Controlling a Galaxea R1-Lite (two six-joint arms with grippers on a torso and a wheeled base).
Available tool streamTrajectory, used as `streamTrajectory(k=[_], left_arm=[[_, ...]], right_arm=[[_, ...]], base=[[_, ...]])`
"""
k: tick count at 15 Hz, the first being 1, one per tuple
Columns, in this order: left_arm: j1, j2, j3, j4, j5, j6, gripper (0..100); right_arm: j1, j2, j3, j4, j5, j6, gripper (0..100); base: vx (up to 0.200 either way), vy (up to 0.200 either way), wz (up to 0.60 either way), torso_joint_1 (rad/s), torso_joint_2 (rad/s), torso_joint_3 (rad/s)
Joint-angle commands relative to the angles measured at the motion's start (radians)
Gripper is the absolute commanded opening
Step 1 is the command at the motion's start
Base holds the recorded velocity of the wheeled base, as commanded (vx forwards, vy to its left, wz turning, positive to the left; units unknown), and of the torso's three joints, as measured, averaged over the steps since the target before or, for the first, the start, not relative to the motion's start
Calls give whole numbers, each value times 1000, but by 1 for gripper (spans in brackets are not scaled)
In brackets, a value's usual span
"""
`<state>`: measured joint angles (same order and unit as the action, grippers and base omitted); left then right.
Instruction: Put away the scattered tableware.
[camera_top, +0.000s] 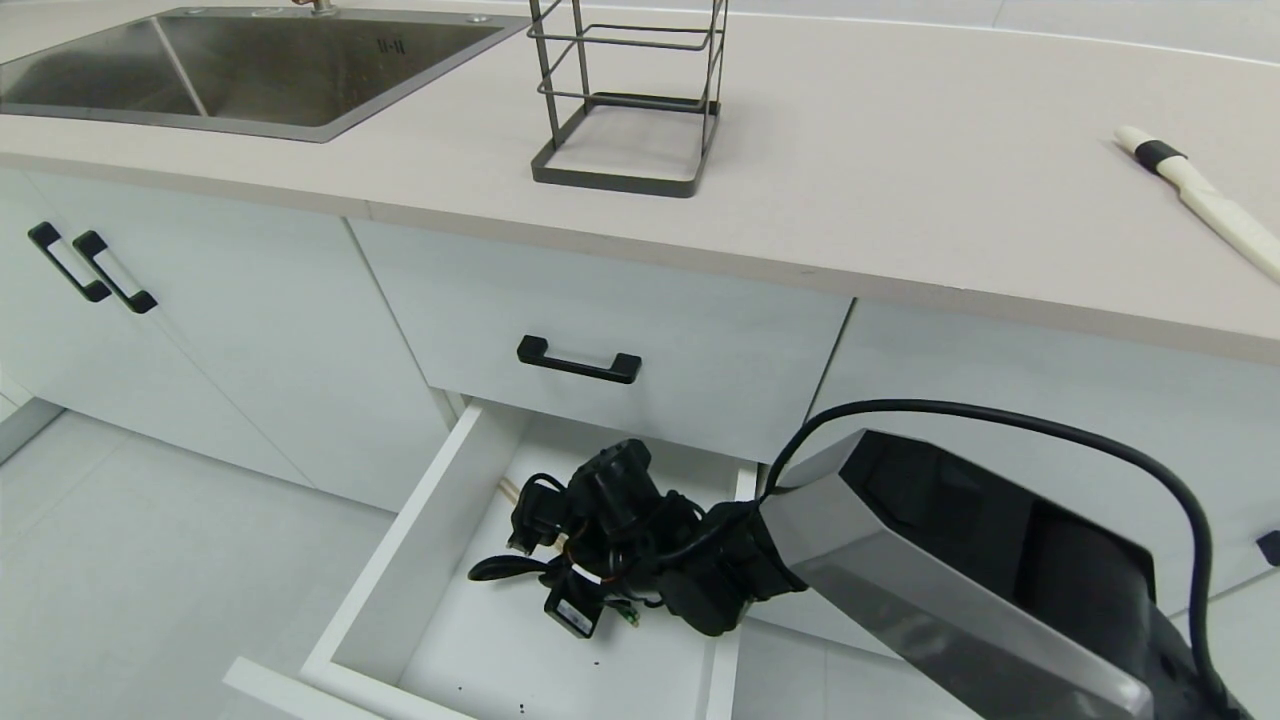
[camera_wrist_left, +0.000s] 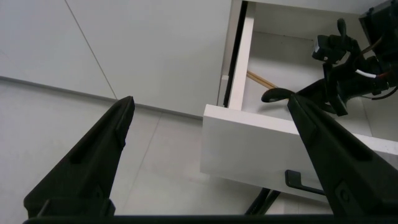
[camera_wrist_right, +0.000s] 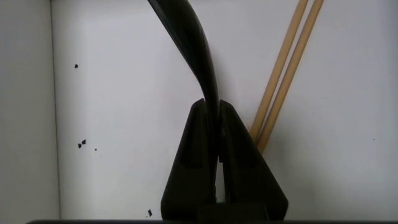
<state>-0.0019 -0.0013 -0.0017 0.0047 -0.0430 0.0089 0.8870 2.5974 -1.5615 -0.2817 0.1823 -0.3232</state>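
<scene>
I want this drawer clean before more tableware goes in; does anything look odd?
Yes: small dark specks dot the white drawer floor, like crumbs or dirt, some near its front edge.

We noted a pale countertop (camera_top: 900, 200) with a steel sink (camera_top: 100, 70) sunk into its far left corner. An empty wire rack (camera_top: 610, 185) stood upright on it near the middle. A cream utensil (camera_top: 1210, 205) with a black band lay flat well off to the right. Below, a white drawer (camera_top: 420, 530) stood pulled open. A pair of chopsticks (camera_wrist_right: 289, 68) lay side by side on its floor, with a few dark specks (camera_wrist_right: 81, 144) scattered nearby.
</scene>
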Motion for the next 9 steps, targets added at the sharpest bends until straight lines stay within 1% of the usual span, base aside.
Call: streamTrajectory(k=[1, 7, 9], left_arm=[[0, 1, 0, 0, 0, -1, 100], [0, 1, 0, 0, 0, -1, 100], [0, 1, 0, 0, 0, -1, 100]], right_arm=[[0, 26, -17, 4, 0, 0, 100], [1, 26, -28, 6, 0, 0, 100], [9, -31, -28, 39, 0, -2, 100]], base=[[0, 0, 0, 0, 0, 0], [0, 0, 0, 0, 0, 0], [0, 0, 0, 0, 0, 0]])
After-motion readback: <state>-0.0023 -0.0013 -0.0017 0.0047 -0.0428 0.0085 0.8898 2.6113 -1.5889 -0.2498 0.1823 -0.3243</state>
